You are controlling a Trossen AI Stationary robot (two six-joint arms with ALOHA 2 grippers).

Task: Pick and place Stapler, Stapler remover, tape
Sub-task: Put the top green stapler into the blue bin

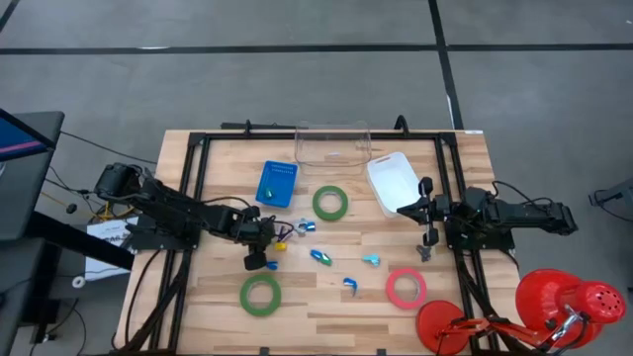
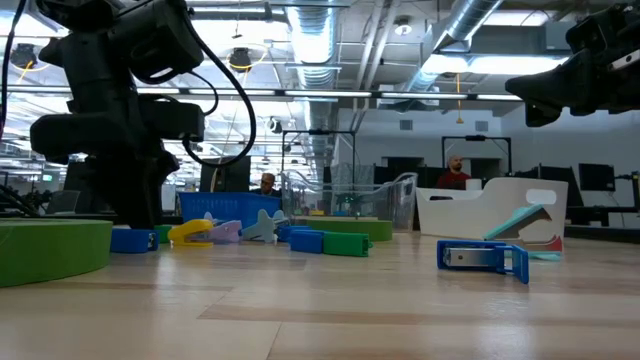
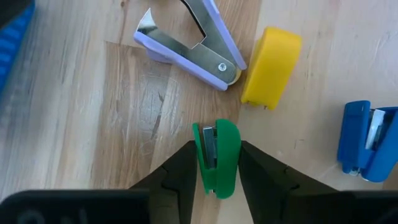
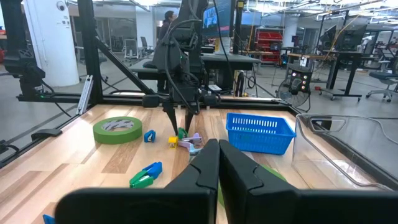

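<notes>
From above, we saw the left gripper low beside the blue basket, tape rolls scattered around; its wrist view showed the fingers clamped on a green stapler — the right gripper hung closed, empty.

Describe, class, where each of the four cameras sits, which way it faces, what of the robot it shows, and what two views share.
High: overhead, facing down; both arms.
Low: table height, facing the room; arms above.
Left wrist: behind the left hand, shut on the green stapler.
Right wrist: behind the shut right hand, facing the left arm.
Shared: blue basket.
</notes>
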